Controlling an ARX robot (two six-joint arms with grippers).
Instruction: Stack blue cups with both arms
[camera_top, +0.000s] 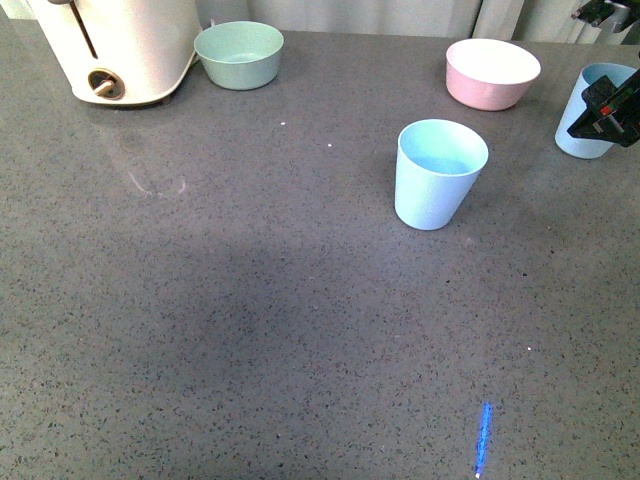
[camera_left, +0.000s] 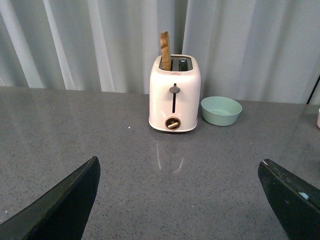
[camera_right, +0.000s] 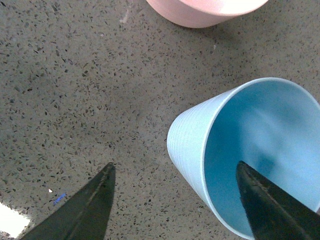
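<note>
One pale blue cup (camera_top: 438, 175) stands upright in the middle of the grey table. A second blue cup (camera_top: 592, 125) stands at the far right edge, partly covered by my right gripper (camera_top: 612, 108). In the right wrist view that cup (camera_right: 250, 155) is seen from above. My right gripper (camera_right: 175, 165) is open and straddles its near wall, one finger (camera_right: 272, 207) over the inside and the other finger (camera_right: 82, 212) outside over the table. My left gripper (camera_left: 179, 161) is open above bare table with nothing between its fingers. The left arm is out of the front view.
A pink bowl (camera_top: 492, 72) with a white inside sits at the back, just left of the right-hand cup. Further back left are a green bowl (camera_top: 239, 54) and a white toaster (camera_top: 120, 45). The left wrist view faces the toaster (camera_left: 174, 95), with curtains behind it.
</note>
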